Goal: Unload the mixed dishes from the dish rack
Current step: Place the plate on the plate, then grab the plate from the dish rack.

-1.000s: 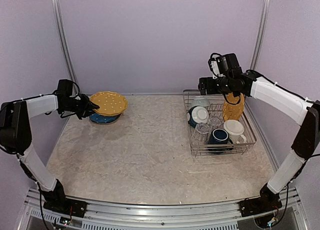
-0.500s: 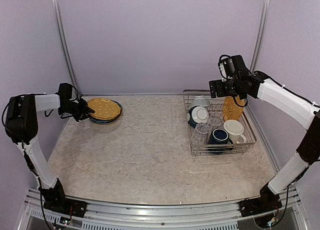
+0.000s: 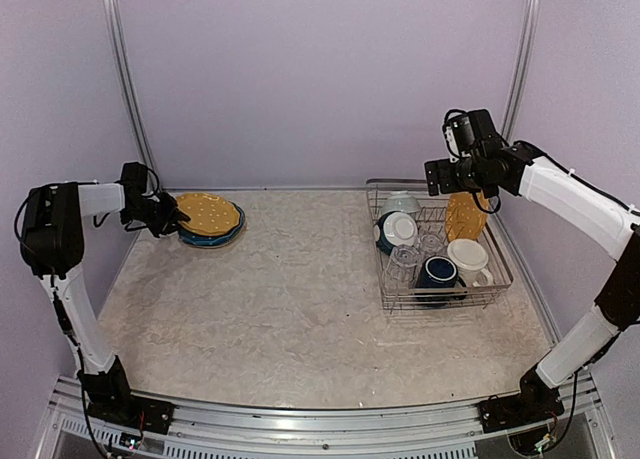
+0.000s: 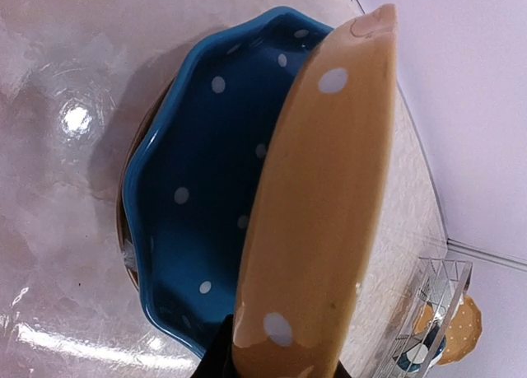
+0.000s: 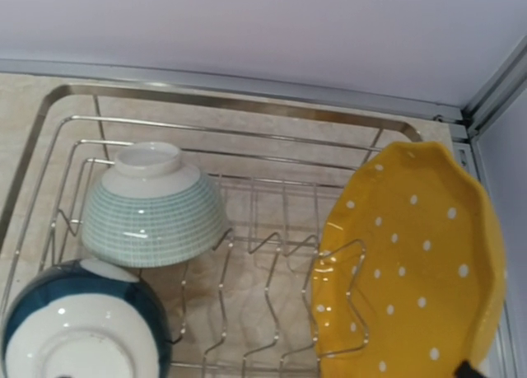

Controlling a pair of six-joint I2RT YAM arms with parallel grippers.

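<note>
"Where's the yellow white-dotted scalloped plate (image 3: 208, 213)?"
"Left of frame, clamped in the left gripper (image 3: 172, 219) and tilted over the blue dotted plate (image 4: 189, 189). Released while tilted, it could slide off."
"Right gripper (image 3: 462, 187)?"
"Above the silver wire dish rack (image 3: 455, 301); jaws open."

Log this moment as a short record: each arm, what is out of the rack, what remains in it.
left gripper: shut on the rim of a yellow dotted plate, over the stack
unloaded stack: blue dotted plate, far left of the table
right gripper: above the far end of the dish rack; jaws open
in rack: second yellow plate on edge, pale grid-pattern bowl, dark teal bowl, clear glasses, navy mug, cream mug
</note>
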